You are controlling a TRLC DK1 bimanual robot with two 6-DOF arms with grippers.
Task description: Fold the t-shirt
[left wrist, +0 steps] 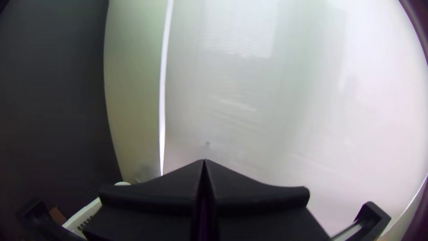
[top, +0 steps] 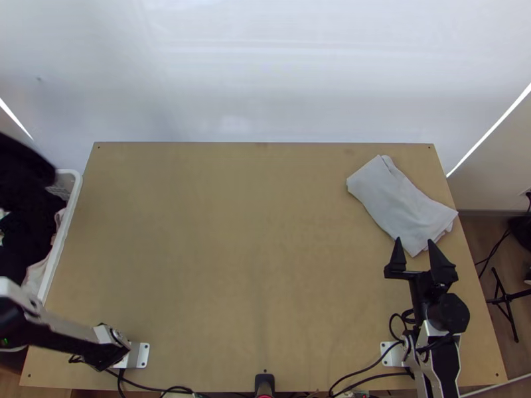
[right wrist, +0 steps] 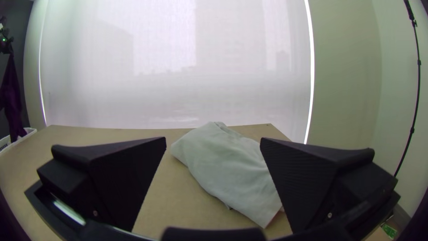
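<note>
My left claw is pinching its two tips together on a dark purple cloth, and the cloth is hanging down to the white basket, off the table's left side. It is looking dim there, so I can't be sure how much cloth I'm pinching. I'm guessing this is the t-shirt that is waiting to be folded. If I'm only pinching a little bit, its own weight could be pulling it out as I'm swinging over, and it could be flopping back in. The bottom part could also be catching on the basket's rim, or dragging out the pink-white cloth lying in there too. If I'm putting it down in a lump, the sleeves could be hiding underneath, and then my folds would be coming out crooked.

My right claw is holding its fingers wide apart. Seen from above, its tips are pointing at the near end of the pale grey folded cloth, which is lying by the table's far right corner. If I'm moving that claw forward or sideways too low, a tip could be poking the folded cloth, messing up its layers or pushing it off the edge.
</note>
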